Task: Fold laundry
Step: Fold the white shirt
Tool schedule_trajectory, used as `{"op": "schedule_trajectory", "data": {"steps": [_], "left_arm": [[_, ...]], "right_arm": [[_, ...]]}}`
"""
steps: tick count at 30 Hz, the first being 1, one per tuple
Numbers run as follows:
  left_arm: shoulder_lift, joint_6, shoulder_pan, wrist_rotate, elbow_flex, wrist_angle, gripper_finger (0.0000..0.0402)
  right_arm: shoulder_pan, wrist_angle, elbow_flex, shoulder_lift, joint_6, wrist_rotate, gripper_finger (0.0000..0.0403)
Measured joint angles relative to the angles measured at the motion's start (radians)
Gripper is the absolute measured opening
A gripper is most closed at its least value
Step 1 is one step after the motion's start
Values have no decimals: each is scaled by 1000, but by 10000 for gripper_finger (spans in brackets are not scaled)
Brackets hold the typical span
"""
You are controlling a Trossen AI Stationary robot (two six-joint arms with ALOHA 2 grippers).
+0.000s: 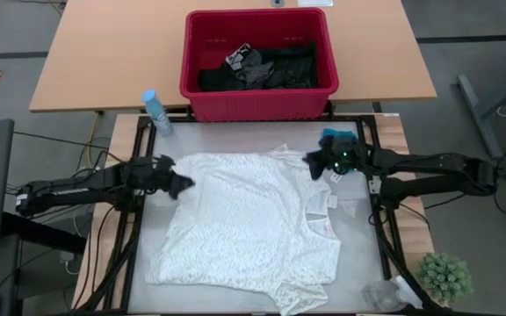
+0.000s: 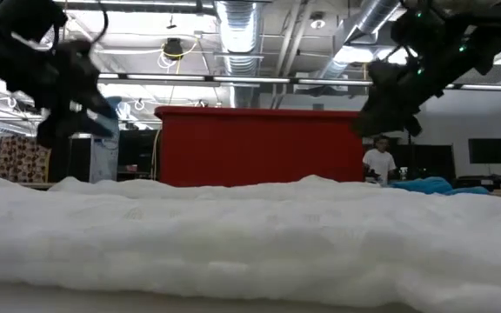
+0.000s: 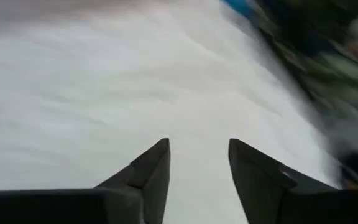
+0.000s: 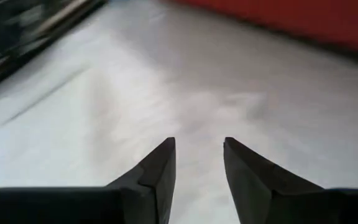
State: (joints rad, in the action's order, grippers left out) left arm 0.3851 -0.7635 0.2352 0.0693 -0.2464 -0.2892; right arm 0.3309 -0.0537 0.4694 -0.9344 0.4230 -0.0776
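Note:
A white lacy-textured garment (image 1: pixel 253 224) lies spread flat on the table, also filling the low view (image 2: pixel 250 235). My left gripper (image 1: pixel 178 184) hovers open over its far left edge, and nothing shows between its fingers in the left wrist view (image 3: pixel 197 144). My right gripper (image 1: pixel 316 164) hovers open over the garment's far right corner, also with nothing between its fingers (image 4: pixel 199 142). In the low view both grippers hang clear above the cloth. A small teal garment (image 1: pixel 336 138) lies at the table's far right. Dark garments (image 1: pixel 262 68) sit in the red basket (image 1: pixel 202 96).
The red basket stands on a wooden table beyond the far edge. A blue spray bottle (image 1: pixel 156 112) stands at the far left corner. A small green plant (image 1: pixel 446 276) and a clear object (image 1: pixel 385 294) sit at the near right. A person (image 2: pixel 378 161) stands in the room behind.

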Motion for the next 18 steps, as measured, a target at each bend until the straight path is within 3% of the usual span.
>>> {"op": "schedule_trajectory", "data": {"steps": [2,5,9,13,18], "left_arm": [[21,-2,-27,134,-33,19,125],[78,-6,-105,175,-91,10,77],[201,-14,-232,58,-153,17,11],[354,-49,-348,-84,-190,27,2],[538,-60,-439,-163,-197,116,0]], "right_arm": [[-54,3,3,0,2,93,144],[-184,-50,3,-21,35,135,120],[-398,-108,2,-75,111,49,73],[-585,-100,3,-135,219,-59,17],[-736,-96,3,-217,394,-166,24]]}}
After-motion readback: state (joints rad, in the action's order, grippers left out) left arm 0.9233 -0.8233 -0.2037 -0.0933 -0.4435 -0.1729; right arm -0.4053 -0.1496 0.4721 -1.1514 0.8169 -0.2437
